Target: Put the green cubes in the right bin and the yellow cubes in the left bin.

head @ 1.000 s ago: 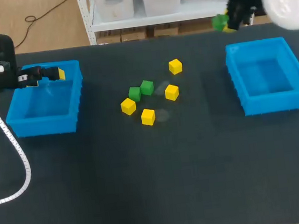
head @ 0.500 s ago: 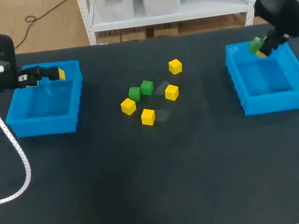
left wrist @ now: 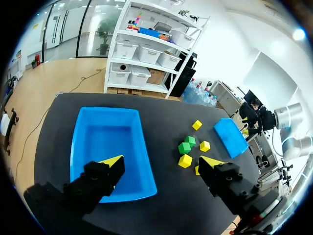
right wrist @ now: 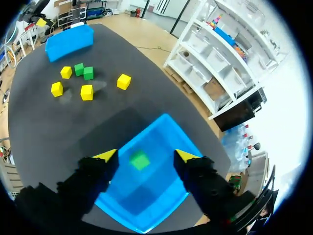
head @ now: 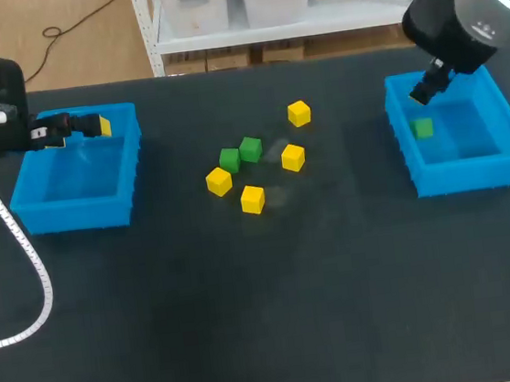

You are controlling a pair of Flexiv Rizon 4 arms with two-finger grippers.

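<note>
The right gripper hung over the right bin, near its far left corner. Its yellow-tipped fingers were spread and had hold of nothing. One green cube was inside that bin, toward its left wall and apart from both fingers. The right wrist view showed it against the blue floor, under the gap between the open fingers. The left gripper was at the far edge of the left bin, its fingers wide apart and empty. In the left wrist view that bin lay under and ahead of one finger. On the dark table the remaining cubes sat in a loose cluster between the two bins, well apart from either gripper. A second green cube and a third green cube stood just beside each other at the middle of the cluster. The rear yellow cube was farthest back and a little apart from the others. The right yellow cube sat near the green ones on their right. The left yellow cube sat just in front of the third green cube, and the front yellow cube was nearest the robot.
</note>
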